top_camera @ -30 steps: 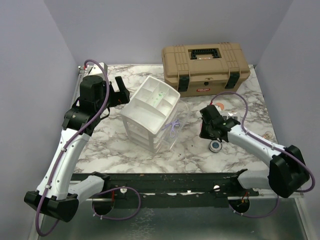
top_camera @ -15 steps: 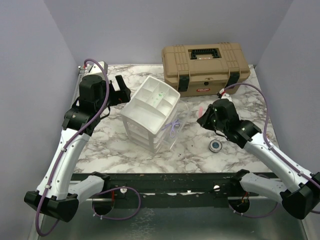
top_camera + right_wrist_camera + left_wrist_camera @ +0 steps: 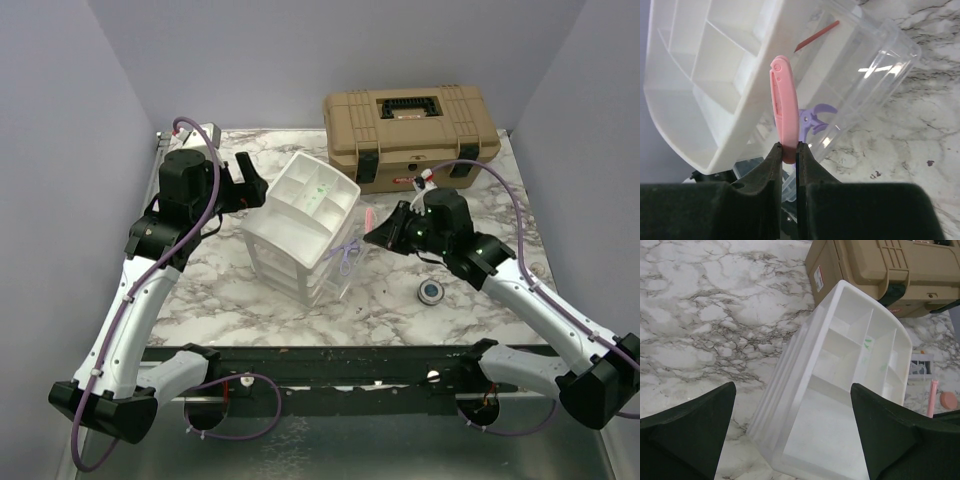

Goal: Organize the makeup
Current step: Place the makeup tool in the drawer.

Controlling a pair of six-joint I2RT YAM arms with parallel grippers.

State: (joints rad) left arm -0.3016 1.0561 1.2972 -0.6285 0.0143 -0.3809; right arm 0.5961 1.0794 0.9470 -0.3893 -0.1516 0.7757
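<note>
The right gripper was pinched narrow on the lower end of a slim pink stick. The stick's long axis stood crosswise to the fingers, and its free, rounded end pointed upward beside the white drawer unit. In the right wrist view that end lay over the line where the unit's divided top tray met the clear drawer, which stood pulled out toward the right arm. It was hard to tell which of the two lay directly beneath it. The stick hung in the air beside the unit and touched neither.

The right arm was plainly the nearer one for a drop into either compartment. The left gripper hovered on the unit's far side with its fingers spread wide, holding nothing.

The round blue-centred compact lay on the marble table, near the right forearm and apart from the unit.

A second earlier the right gripper had been low over the table close to that compact. Since then it had risen and swung left toward the unit, carrying the stick. The left arm had edged slightly toward the unit; the unit and the tan toolbox had not shifted.
</note>
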